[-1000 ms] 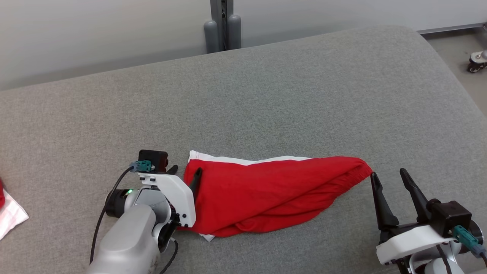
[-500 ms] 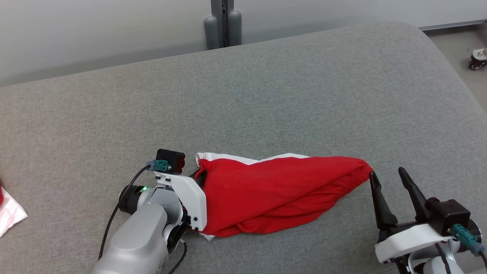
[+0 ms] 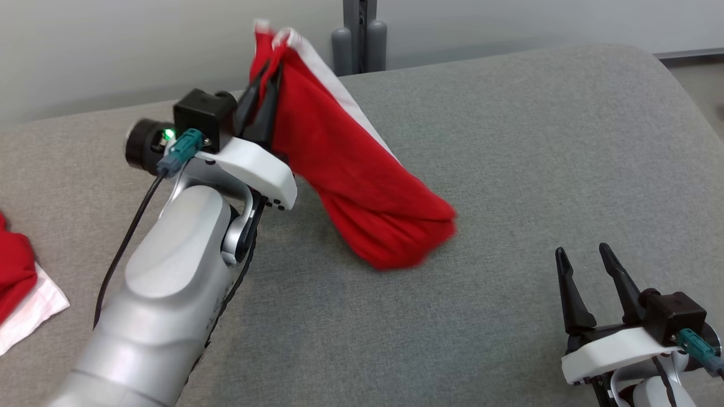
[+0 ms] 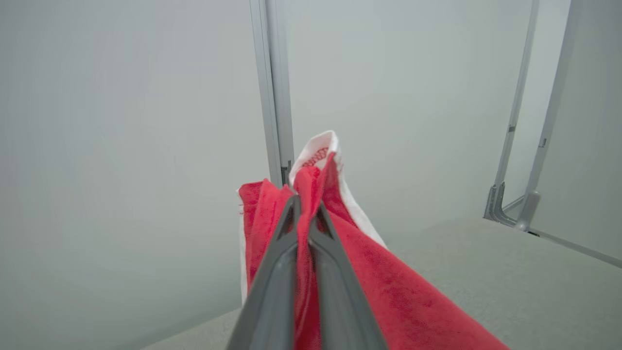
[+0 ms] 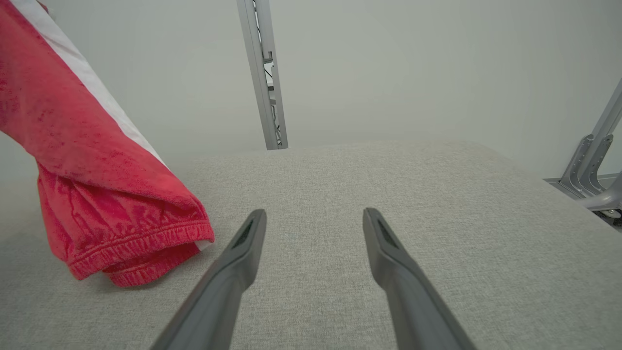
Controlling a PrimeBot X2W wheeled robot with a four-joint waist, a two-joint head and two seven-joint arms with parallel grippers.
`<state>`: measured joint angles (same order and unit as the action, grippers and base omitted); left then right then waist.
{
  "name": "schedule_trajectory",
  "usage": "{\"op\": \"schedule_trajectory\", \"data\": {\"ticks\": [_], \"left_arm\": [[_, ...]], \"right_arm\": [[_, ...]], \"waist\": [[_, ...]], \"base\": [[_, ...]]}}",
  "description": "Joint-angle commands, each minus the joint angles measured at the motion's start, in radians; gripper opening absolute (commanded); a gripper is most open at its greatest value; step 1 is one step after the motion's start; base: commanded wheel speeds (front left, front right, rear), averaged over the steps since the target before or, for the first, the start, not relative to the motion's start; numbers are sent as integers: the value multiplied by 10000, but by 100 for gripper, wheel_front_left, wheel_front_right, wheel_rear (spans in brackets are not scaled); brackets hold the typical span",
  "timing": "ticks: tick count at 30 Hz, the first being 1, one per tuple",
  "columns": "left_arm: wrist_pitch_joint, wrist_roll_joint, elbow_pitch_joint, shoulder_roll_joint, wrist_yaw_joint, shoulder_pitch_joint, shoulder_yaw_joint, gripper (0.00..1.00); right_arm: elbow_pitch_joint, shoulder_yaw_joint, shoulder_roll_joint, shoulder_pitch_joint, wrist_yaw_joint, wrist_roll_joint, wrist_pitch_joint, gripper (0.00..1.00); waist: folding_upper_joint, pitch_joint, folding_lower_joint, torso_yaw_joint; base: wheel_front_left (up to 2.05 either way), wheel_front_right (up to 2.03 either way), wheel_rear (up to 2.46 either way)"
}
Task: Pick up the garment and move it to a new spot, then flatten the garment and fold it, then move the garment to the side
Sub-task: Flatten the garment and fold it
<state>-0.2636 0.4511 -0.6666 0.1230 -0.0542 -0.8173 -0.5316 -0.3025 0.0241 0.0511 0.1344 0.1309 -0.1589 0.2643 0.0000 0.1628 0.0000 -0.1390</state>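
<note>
Since a second ago, the left gripper (image 3: 264, 70) has closed on the corner of the red knit garment with a white band (image 3: 362, 192) and raised it off the grey fabric-covered cushion (image 3: 509, 141), where it had lain stretched out. In the head view the cloth hangs from that pinch in a twisted bundle, its lower end blurred as if swinging. The right gripper (image 3: 582, 250) waits with its fingers spread and empty at the lower right, and another red and white cloth (image 3: 20, 282) lies at the left edge. In the left wrist view the left gripper (image 4: 306, 204) is clamped tight, with broad folds of the garment (image 4: 388, 296) and its white hem (image 4: 320, 146) poking past the tips and cloth running down between the fingers. With so deep a bite, a quick swing could probably not pull the cloth free. In the right wrist view the right gripper (image 5: 313, 214) stands wide over bare cushion, and the garment (image 5: 97, 194) hangs to its left, elastic edge lowest. Whether that edge touches the cushion I cannot tell. If it drags, it could snag or bunch further, making the flattening harder. No brand, label or readable writing shows, only red stitching on the hem.
</note>
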Motion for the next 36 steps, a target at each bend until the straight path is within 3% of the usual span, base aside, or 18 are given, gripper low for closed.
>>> {"op": "schedule_trajectory", "data": {"ticks": [1, 5, 13, 20, 21, 23, 24, 36], "left_arm": [[-6, -293, 459, 85, -73, 466, 212, 0], [-4, -1013, 1855, 80, 24, 2010, 1076, 0], [-8, -1385, 1522, -270, 537, 5009, 2242, 0], [-9, -1780, 1207, -501, 608, 6415, 3276, 0], [-9, -1859, 1192, -521, 626, 6534, 3419, 21], [-9, -2097, 1239, -540, 603, 6717, 3677, 77], [-9, -2197, 1318, -545, 574, 6798, 3814, 100], [-9, -3000, 2098, -666, 110, 8039, 4994, 100]], "right_arm": [[5, -32, 34, 81, -1, -33, -2, 100], [-41, -24, 27, -13, -1, -90, 0, 100], [-103, 18, 23, -198, -1, -118, 0, 100], [-196, 67, 70, -348, -1, -100, 0, 100], [-210, 77, 94, -371, -1, -107, 0, 100], [-238, 145, 124, -382, -3, -110, 0, 100], [-247, 181, 125, -401, -1, -113, 0, 100], [-394, 605, 140, -564, -1, -281, 0, 100]], "waist": [[0, -98, 0, 104], [0, -288, 0, 303], [0, -415, 0, 631], [0, -632, 0, 820], [0, -677, 0, 834], [0, -767, 0, 852], [0, -822, 0, 854], [0, -1334, 0, 943]], "base": [[0, 0, 0], [0, 0, 0], [0, 0, 0], [0, 0, 0], [0, 0, 0], [0, 0, 0], [0, 0, 0], [0, 0, 0]]}}
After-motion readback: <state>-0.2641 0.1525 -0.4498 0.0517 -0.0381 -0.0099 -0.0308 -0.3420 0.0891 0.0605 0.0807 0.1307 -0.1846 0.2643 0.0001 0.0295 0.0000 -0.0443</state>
